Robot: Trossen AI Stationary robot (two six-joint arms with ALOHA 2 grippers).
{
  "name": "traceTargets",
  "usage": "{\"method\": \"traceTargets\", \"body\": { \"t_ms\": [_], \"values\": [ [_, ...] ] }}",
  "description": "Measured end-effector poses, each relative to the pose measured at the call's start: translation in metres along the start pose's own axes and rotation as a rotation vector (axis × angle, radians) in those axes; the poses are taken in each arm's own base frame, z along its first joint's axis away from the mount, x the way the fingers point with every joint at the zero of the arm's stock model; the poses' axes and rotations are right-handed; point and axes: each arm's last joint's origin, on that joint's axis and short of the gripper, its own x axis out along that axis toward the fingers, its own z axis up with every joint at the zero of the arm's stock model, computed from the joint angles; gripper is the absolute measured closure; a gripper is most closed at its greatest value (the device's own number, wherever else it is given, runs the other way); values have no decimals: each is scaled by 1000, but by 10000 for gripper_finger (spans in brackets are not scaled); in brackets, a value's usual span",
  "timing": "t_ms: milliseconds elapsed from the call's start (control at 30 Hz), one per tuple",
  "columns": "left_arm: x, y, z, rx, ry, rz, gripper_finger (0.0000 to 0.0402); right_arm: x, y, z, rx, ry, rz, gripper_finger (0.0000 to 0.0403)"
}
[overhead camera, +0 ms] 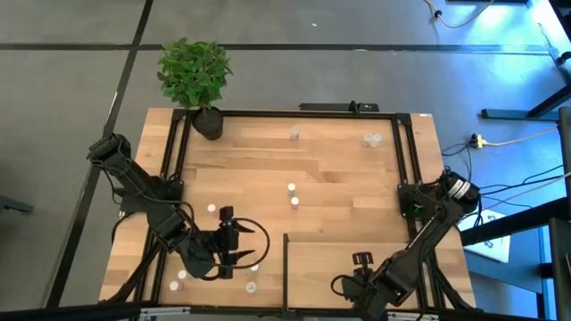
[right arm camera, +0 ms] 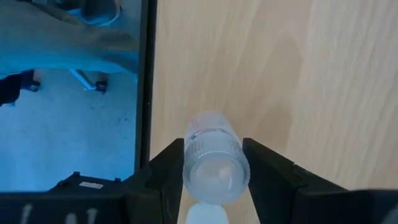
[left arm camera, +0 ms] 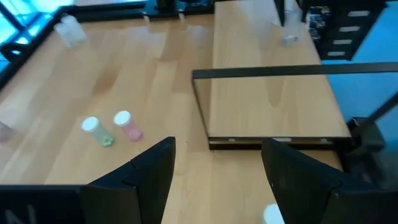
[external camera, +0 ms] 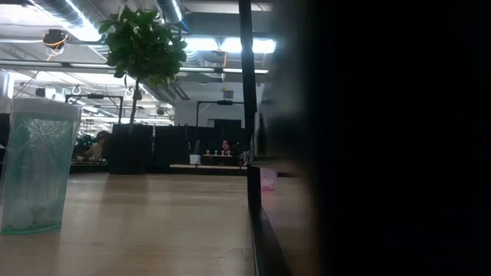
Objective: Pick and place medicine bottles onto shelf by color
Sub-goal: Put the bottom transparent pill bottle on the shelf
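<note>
My right gripper (right arm camera: 213,163) is closed around a clear medicine bottle (right arm camera: 214,158), one finger on each side of its ribbed body, over the shelf (overhead camera: 375,245) near its front end. The shelf's black edge strip (right arm camera: 148,81) runs just beside my fingers, with open floor beyond it; on the other side the pale panel is bare.

My left gripper (left arm camera: 217,165) hangs with its jaws spread wide and nothing between them, over the planked tabletop (overhead camera: 330,165) toward the front left. Just ahead of those fingers lies the shelf's near corner and black strip. A white cap (left arm camera: 272,214) shows close below one finger. Off to the side, well apart from the jaws, a greenish bottle (left arm camera: 98,131) and a pinkish bottle (left arm camera: 127,125) stand near each other, both white-capped. More bottles dot the table: several around my left arm at the front, and three clear ones (overhead camera: 372,139) near the back rail. A potted plant (overhead camera: 194,76) sits at the back left corner.
</note>
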Motion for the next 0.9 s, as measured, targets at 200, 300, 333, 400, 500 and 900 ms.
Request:
{"method": "traceTargets", "body": {
  "t_ms": [200,300,333,400,500,900],
  "values": [
    [0,-2,1,22,6,-54,169,0,0,0,-2,-2,-3,251],
    [0,-3,2,34,-4,-59,169,0,0,0,-2,-2,-3,251],
    [0,-3,2,40,-5,-59,169,0,0,0,-3,-1,-3,251],
    [0,-3,2,49,-5,-59,169,0,0,0,-3,-1,-3,251],
    [0,-3,2,50,-5,-59,169,0,0,0,-4,-1,-3,251],
    [0,-3,2,50,-4,-58,169,1,0,0,-5,0,-4,251]
  ]
}}
